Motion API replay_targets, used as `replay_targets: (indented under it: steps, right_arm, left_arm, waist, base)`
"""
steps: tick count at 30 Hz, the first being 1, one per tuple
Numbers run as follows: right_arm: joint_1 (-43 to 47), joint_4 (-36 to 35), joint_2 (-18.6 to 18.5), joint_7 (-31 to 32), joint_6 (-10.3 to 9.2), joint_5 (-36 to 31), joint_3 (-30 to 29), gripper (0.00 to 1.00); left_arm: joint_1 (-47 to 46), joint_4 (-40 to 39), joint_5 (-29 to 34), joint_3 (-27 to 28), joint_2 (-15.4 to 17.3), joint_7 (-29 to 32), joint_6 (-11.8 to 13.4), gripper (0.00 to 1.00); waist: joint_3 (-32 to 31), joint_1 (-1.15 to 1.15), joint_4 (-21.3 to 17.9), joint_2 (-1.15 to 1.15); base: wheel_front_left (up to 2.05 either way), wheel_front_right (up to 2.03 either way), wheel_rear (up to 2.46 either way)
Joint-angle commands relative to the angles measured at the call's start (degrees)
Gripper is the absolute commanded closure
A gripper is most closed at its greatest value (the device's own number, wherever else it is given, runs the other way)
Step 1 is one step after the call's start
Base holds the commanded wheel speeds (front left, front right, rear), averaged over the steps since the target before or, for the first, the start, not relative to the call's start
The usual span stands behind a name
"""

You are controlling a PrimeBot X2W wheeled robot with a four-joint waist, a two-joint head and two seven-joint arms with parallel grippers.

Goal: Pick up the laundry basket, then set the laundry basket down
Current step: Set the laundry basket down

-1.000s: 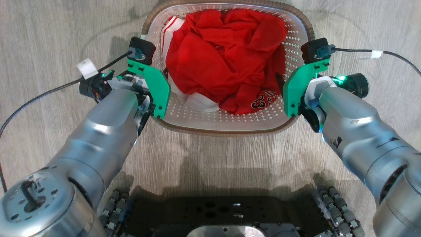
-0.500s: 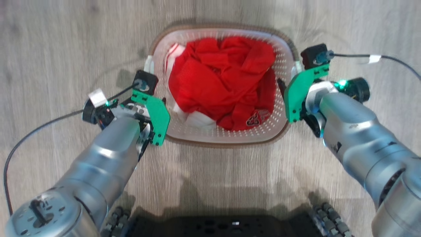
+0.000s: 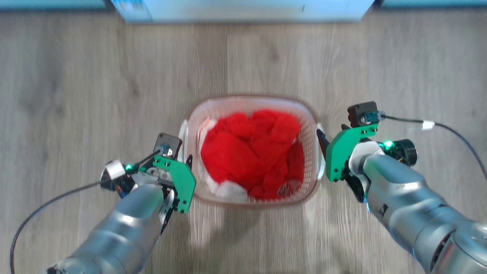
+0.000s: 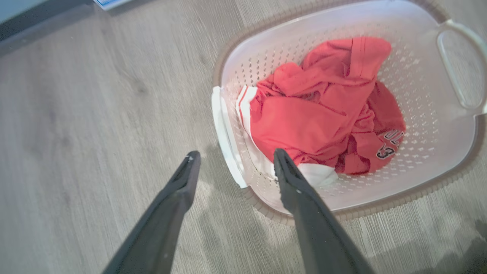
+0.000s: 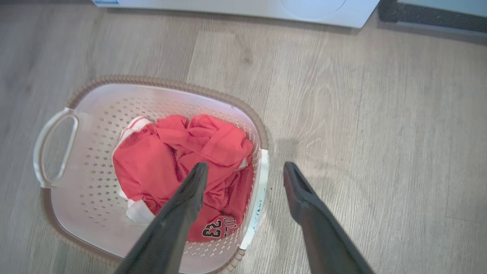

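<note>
Wood-grain floor (image 3: 76, 95) surrounds the laundry basket (image 3: 252, 100), which sits on it centre frame in our head view, a little below the middle. That view is motion-blurred. Red clothes (image 3: 251, 156) are bunched inside, with white fabric at the pile's lower edge. A "23" print (image 5: 218, 228) reads in the right wrist view. A pale panel (image 3: 243, 9) runs along the top edge, well apart from the basket. The left cable (image 3: 76, 189) and right cable (image 3: 428, 124) trail off our wrists toward the frame's side edges, clear of the basket.

Our left forearm (image 3: 129, 224) and right forearm (image 3: 407, 201) come in from the lower corners, angled inward, flanking the basket's short ends. Left gripper (image 4: 234, 154): fingers spread wide, one tip over floor, the other over the basket's inside, with the near white handle (image 4: 224, 129) between them in frame. Right gripper (image 5: 245, 165): fingers likewise apart, straddling the opposite handle (image 5: 258, 198). Neither pair is clamped on a handle. We can't tell whether any finger touches plastic.
</note>
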Motion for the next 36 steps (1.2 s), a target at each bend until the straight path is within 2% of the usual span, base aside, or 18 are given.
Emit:
replay_targets:
  steps: [1, 5, 9, 12, 15, 16, 19, 22, 26, 31, 36]
  right_arm:
    - [2.1, -0.6, 0.4, -1.2, 0.41, 0.3, -0.3, 0.0]
    - [2.2, -2.7, -0.6, -3.0, 0.41, 0.6, -3.3, 0.0]
    - [0.5, -9.3, -3.9, -3.1, 0.41, -5.4, -12.0, 0.0]
    - [2.6, -16.9, -6.6, -3.1, 0.41, -14.4, -23.2, 0.0]
    - [8.6, -27.8, -7.6, -3.1, 0.41, -26.9, -36.8, 0.0]
    - [11.4, -31.9, -7.3, -3.1, 0.41, -31.3, -41.2, 0.0]
    - [20.6, -43.7, -4.2, -3.1, 0.41, -42.2, -52.6, 0.0]
    - [28.3, -53.4, -1.6, -3.1, 0.41, -50.2, -58.5, 0.0]
    - [35.9, -62.6, 0.3, -3.1, 0.41, -55.3, -62.1, 0.0]
    - [42.5, -69.1, 1.1, -3.1, 0.41, -59.1, -63.5, 0.0]
    - [46.9, -68.6, 1.3, -3.1, 0.41, -60.7, -63.5, 0.0]
  left_arm:
    - [-0.2, 0.0, -0.4, 0.9, 1.0, -0.9, 0.4, 0.0]
    - [0.2, -1.4, -0.3, 2.9, 1.7, -2.1, 1.4, 0.0]
    - [-0.6, -12.4, 4.3, 10.3, 5.6, -2.2, 6.1, 0.0]
    - [2.4, -23.6, 11.5, 18.4, 9.0, -2.2, 10.2, 0.0]
    - [7.4, -35.9, 20.1, 27.9, 11.2, -2.2, 13.7, 0.0]
    - [9.5, -40.1, 23.0, 31.3, 11.5, -2.2, 14.8, 0.0]
    - [16.2, -51.5, 30.8, 40.1, 11.0, -2.2, 15.9, 0.0]
    - [22.4, -60.9, 37.4, 46.6, 9.2, -2.2, 15.6, 0.0]
    - [30.0, -69.1, 42.4, 53.0, 5.9, -2.2, 13.1, 0.0]
    - [36.4, -71.1, 46.0, 57.3, 3.3, -2.2, 9.7, 0.0]
    - [39.5, -66.8, 48.0, 58.7, 2.2, -2.2, 6.2, 0.0]
  waist:
    - [-7.1, 0.01, -0.5, -0.01]
    - [-12.0, 0.01, -0.6, -0.01]
    - [-14.9, 0.01, -0.4, -0.01]
    - [-16.8, 0.01, -0.1, -0.01]
    - [-18.6, 0.01, 0.3, -0.01]
    - [-19.1, 0.01, 0.5, -0.01]
    - [-20.7, 0.01, 1.1, -0.01]
    - [-22.0, 0.01, 1.8, -0.01]
    - [-23.2, 0.01, 2.2, -0.01]
    - [-23.7, 0.01, 2.2, -0.01]
    - [-24.2, 0.01, 1.8, -0.01]
  base:
    - [0.0, 0.0, 0.0]
    - [0.0, 0.0, 0.0]
    - [0.0, 0.0, 0.0]
    - [0.0, 0.0, 0.0]
    - [0.0, 0.0, 0.0]
    - [0.0, 0.0, 0.0]
    - [0.0, 0.0, 0.0]
    - [0.0, 0.0, 0.0]
    - [0.0, 0.0, 0.0]
    - [0.0, 0.0, 0.0]
    - [0.0, 0.0, 0.0]
